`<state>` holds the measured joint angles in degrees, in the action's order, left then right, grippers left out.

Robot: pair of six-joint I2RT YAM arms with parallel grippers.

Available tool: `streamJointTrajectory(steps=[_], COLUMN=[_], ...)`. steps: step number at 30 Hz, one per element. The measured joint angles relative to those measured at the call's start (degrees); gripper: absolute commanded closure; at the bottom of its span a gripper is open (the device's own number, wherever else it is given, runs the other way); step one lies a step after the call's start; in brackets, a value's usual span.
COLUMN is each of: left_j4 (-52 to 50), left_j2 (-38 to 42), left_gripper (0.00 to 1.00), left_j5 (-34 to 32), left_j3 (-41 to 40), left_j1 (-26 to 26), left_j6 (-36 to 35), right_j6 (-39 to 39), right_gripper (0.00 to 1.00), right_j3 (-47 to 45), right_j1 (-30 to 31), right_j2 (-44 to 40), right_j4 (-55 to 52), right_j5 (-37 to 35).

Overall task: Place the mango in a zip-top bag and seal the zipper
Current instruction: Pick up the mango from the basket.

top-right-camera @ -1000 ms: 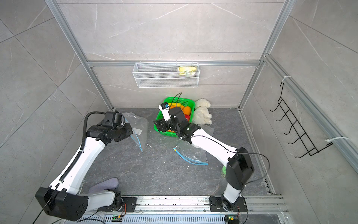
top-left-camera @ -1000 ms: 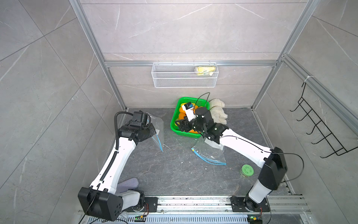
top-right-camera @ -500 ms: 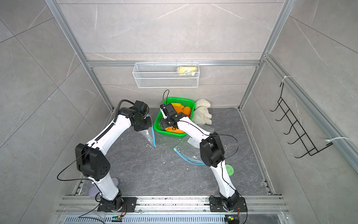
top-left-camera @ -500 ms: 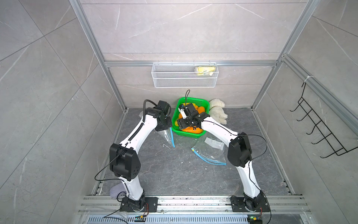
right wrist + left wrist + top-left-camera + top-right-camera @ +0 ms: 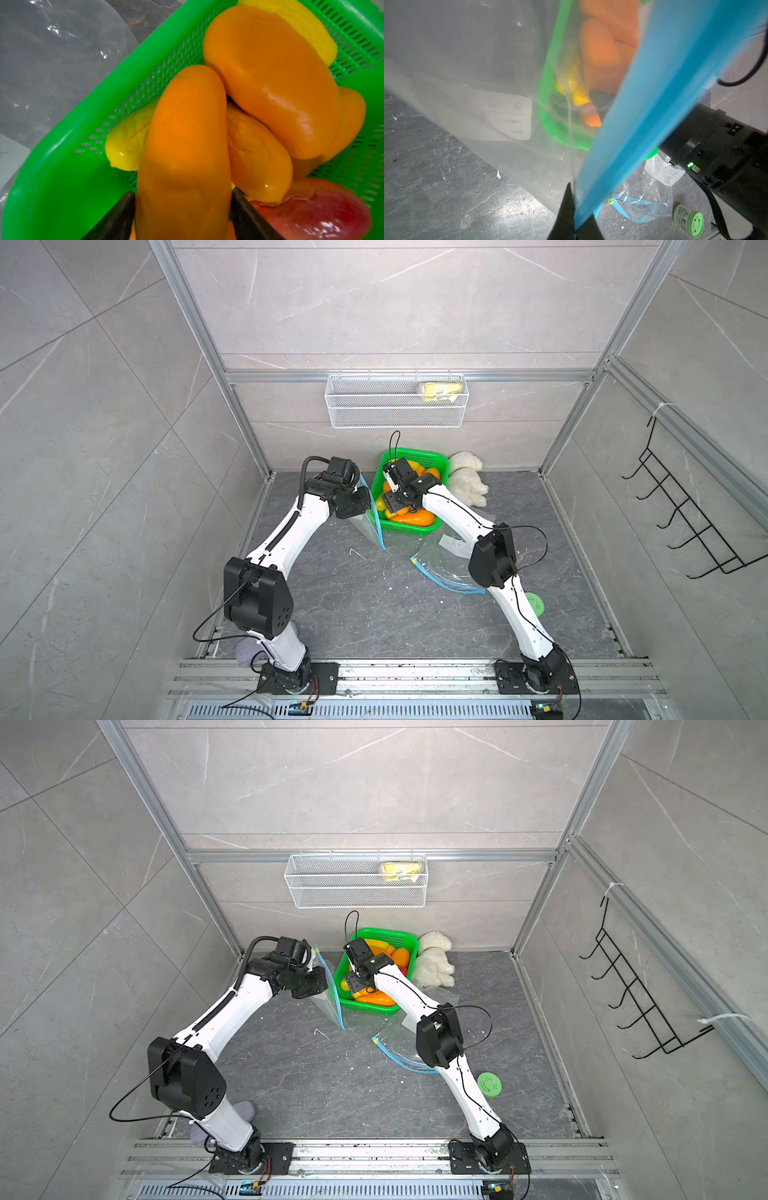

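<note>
A: Task thing located?
B: A glossy elongated orange mango (image 5: pixel 182 135) is seen in the green perforated plastic basket (image 5: pixel 62 187), laid over other yellow and orange fruit (image 5: pixel 270 83). It is flanked by the right tool (image 5: pixel 182 191), whose jaws are pressed against both its sides. A clamp on it is judged.
A: Bag?
B: The clear zip-top bag (image 5: pixel 467 62) is held up just beside the basket by the left tool (image 5: pixel 574 220), which is closed tight on the blue zipper strip (image 5: pixel 643 108). How far the mouth is open cannot be told.
A: Handling?
B: The skin is smooth and shiny, so slip is to be expected. A light, slightly soft body is guessed, since creases are seen on a neighbouring fruit. Hold is best taken across the narrow middle, not at a tapered end. The bag film is floppy, so the mouth is judged to need spreading.
A: Look?
B: Even orange, rounded, soft highlights. No stem is seen.
</note>
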<state>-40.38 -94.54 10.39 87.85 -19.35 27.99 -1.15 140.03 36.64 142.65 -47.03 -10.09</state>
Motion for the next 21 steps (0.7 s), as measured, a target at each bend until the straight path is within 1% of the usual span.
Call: streamJointTrajectory(steps=[2,5,6,8,10,12,15,18,21], left_j4=[0.7,1.5,1.8,2.3,2.6,2.9,2.9,2.9,3.0], left_j2=[1.9,4.3,4.9,6.0,6.7,6.8,6.8,6.7,6.2], left_gripper=[1.0,1.0,1.0,1.0,1.0,1.0,1.0,1.0,1.0], left_j5=[0.7,1.8,2.1,2.4,2.9,3.4,3.7,3.8,3.9], left_j3=[-1.2,-2.1,-2.1,-2.1,-2.1,-2.1,-2.1,-2.1,-2.1], left_j1=[0.5,1.2,1.3,1.5,1.7,2.1,2.7,3.1,3.3], left_j6=[0.0,0.1,0.1,0.1,0.3,0.3,0.7,1.2,1.9], right_j6=[0.5,0.8,0.8,0.4,0.0,-0.9,-3.0,-5.3,-8.7], right_gripper=[0.4,0.56,0.6,0.64,0.67,0.68,0.74,0.79,0.8], right_j3=[0.6,0.7,0.7,-1.4,-8.3,-19.3,-36.0,-48.1,-58.2], right_j1=[0.1,0.1,0.0,-0.2,-0.5,-0.6,-0.4,-0.3,-0.2], right_j2=[0.0,0.0,0.0,-1.2,-5.3,-12.0,-23.9,-34.3,-42.7], right_j4=[-0.9,-1.4,-1.4,-0.1,3.8,9.9,20.5,32.1,45.4], right_j5=[-0.1,0.5,0.9,2.2,4.9,8.3,13.0,17.6,23.8])
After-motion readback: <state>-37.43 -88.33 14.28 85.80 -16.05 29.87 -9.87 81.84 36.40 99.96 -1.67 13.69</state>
